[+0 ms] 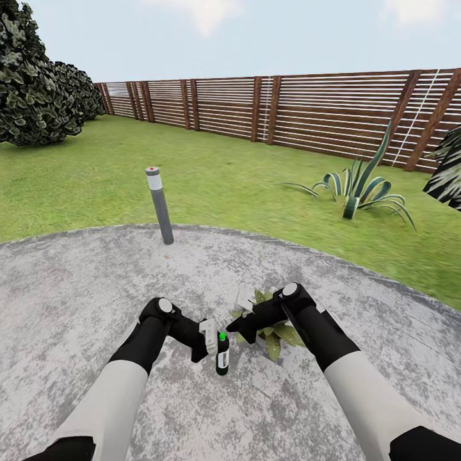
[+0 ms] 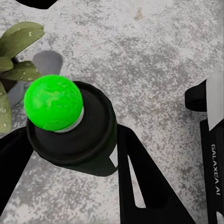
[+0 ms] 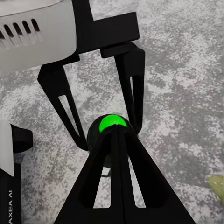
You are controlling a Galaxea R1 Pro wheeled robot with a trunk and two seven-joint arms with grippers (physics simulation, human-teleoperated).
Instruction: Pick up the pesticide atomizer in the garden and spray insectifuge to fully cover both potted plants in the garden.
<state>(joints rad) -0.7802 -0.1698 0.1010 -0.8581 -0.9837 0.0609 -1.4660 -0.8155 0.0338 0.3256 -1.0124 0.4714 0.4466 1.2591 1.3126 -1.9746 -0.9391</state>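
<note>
Clamped around the pesticide atomizer (image 1: 222, 356) is the left gripper (image 1: 214, 346), its two black fingers (image 2: 140, 186) being pressed against either side of the bottle's body, as is seen in the left wrist view, where the green dot (image 2: 53, 102) on the cap is facing the camera. The bottle is being held upright just above the round paved patch (image 1: 77, 294). The right gripper (image 1: 240, 330) is being held close beside the bottle's top, its fingers (image 3: 114, 186) drawn together into a single point with the tip lying over the green dot (image 3: 112, 123); whether it is touching the cap cannot be told. A potted plant (image 1: 272, 333) is being partly covered by the right arm, just beyond the bottle, its speckled leaves (image 2: 18, 51) spreading over the mottled grey paving. A grey lamp post (image 1: 159, 205) is standing at the far rim of the patch. Green lawn (image 1: 224, 179) is lying beyond, with a striped agave (image 1: 355, 189), dark shrubs (image 1: 38, 83) and a brown slatted fence (image 1: 288, 109) under a pale sky.
</note>
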